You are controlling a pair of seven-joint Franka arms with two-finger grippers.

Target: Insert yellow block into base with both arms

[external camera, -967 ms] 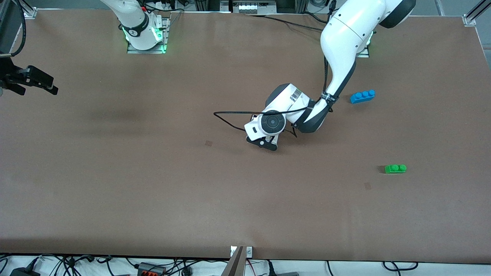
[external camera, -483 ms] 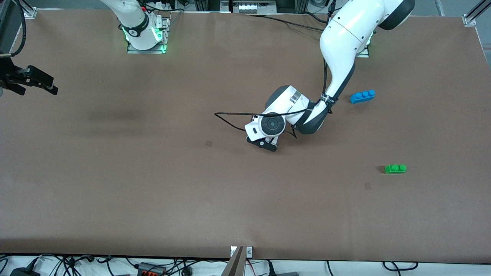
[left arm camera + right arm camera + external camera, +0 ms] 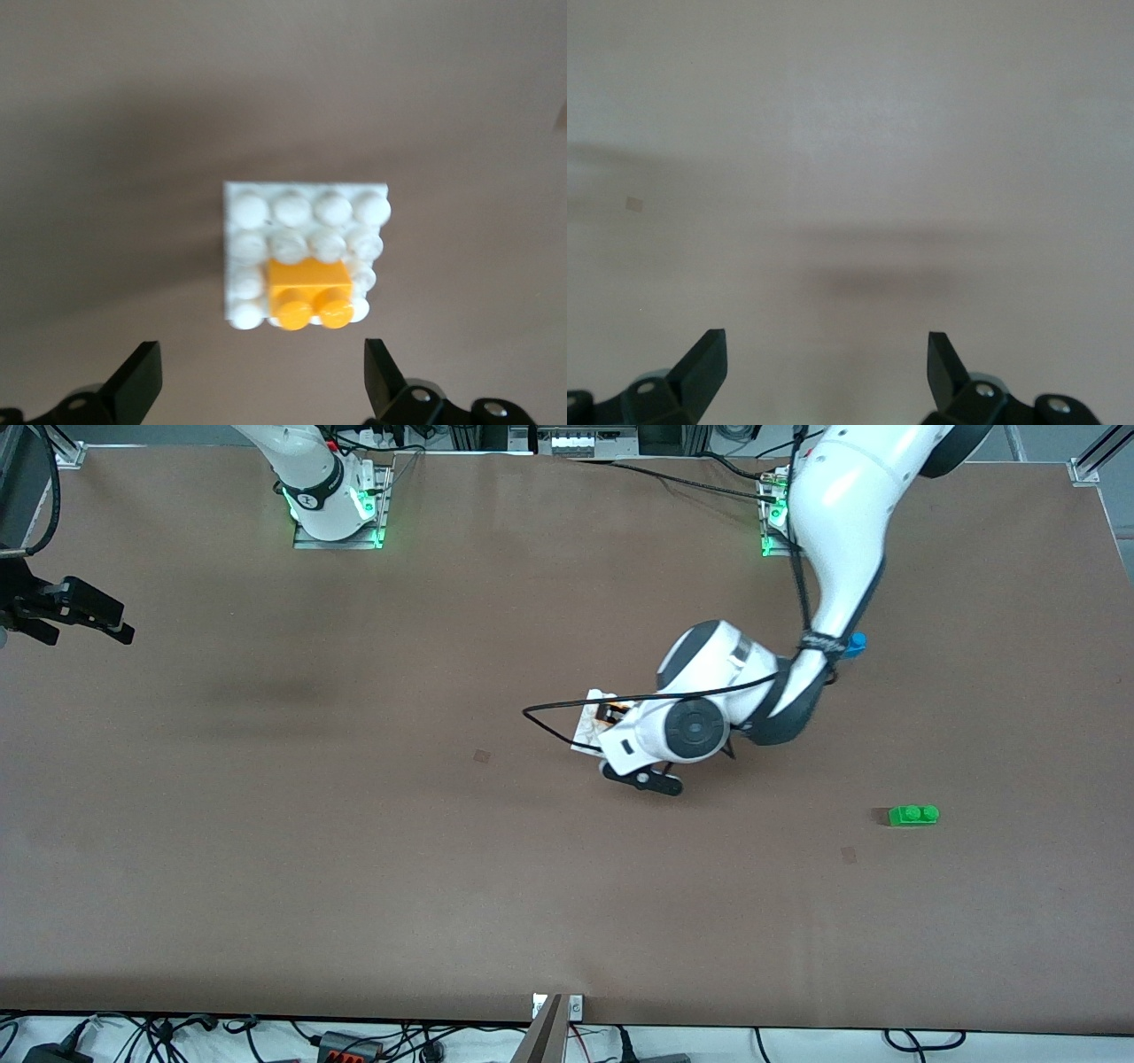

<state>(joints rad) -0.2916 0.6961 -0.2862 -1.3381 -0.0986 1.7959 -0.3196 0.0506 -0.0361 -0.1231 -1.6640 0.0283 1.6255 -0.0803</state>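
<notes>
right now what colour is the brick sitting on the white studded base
Yellow-orange: the yellow block on the base shows best in the left wrist view.

Even overhead lighting is casting soft, diffuse shadows across the table; both wrist views are appearing washed-out, possibly defocused.

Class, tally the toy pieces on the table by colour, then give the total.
Yellow: 1, the yellow block, sitting on the base
White: 1, the base
Green: 1, the green brick
Blue: 1, the blue brick, mostly hidden
Total: 4
</notes>
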